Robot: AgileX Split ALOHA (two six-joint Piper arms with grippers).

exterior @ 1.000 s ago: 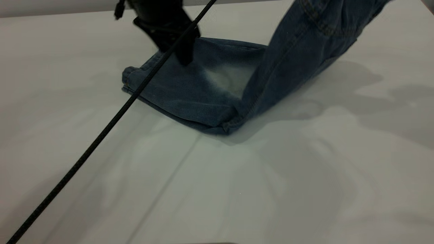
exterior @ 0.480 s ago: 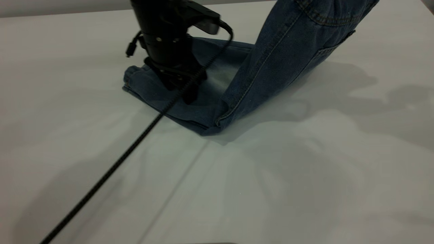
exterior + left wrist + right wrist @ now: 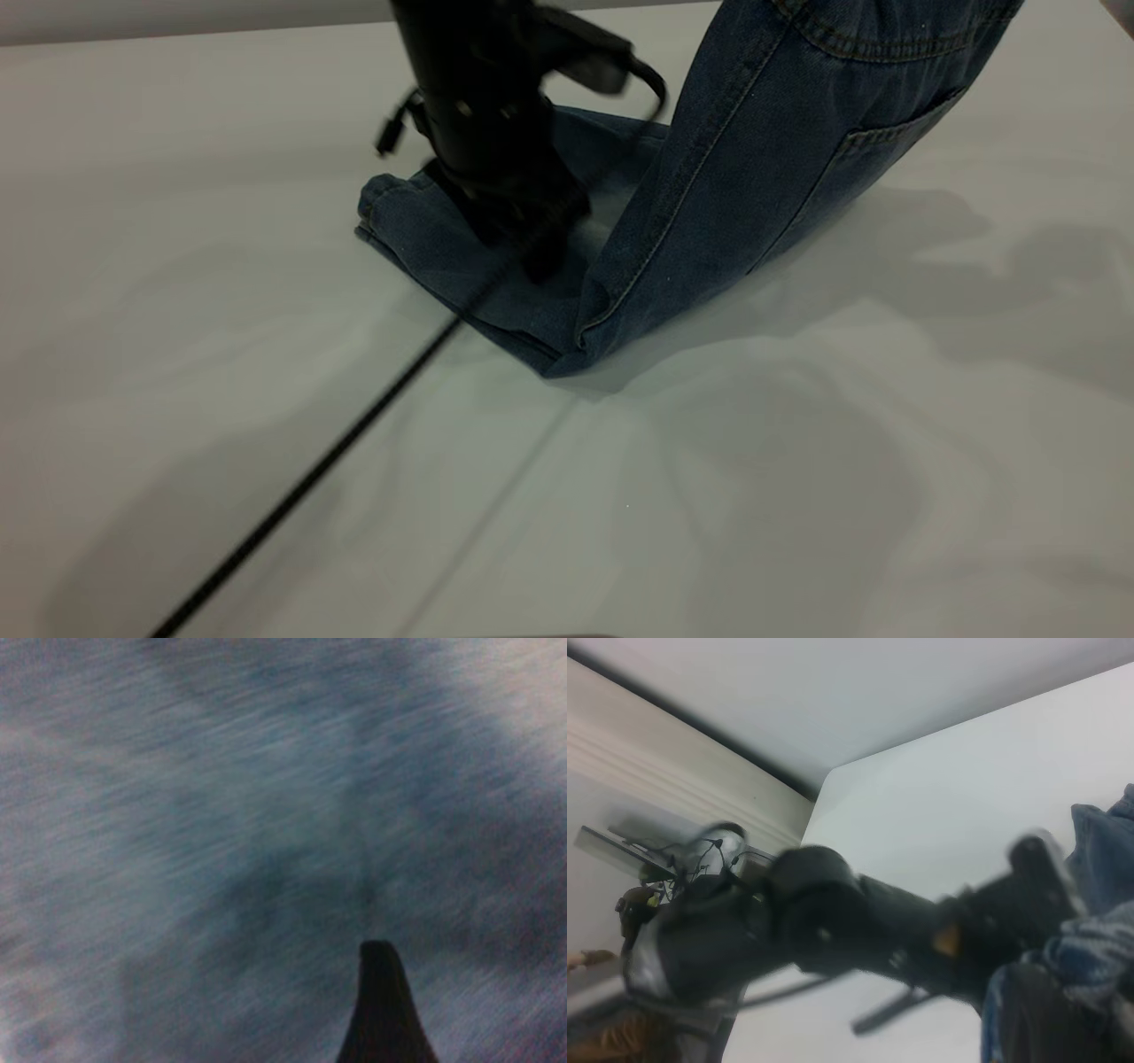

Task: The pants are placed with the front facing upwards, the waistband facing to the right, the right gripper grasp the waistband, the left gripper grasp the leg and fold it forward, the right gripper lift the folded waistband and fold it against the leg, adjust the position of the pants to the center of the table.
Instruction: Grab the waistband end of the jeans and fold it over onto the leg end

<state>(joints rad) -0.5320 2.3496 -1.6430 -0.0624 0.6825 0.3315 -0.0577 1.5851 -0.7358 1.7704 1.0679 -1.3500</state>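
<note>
Pants (image 3: 709, 177) are seen already doubled lengthwise on the desk (image 3: 797, 461); the leg end lies flat at the far middle. The waistband end is raised high toward the right, out of the exterior view's top edge, back pocket outward. It is presumably held by the right end effector, which is out of the exterior view; its fingers cannot be told. Left end effector (image 3: 532, 252) is planted on the flat leg part, pinning it; whether spread or pressed together cannot be told. First fold is judged done. Second fold is judged under way: waistband is not yet laid onto the leg. Centring on the desk remains.
</note>
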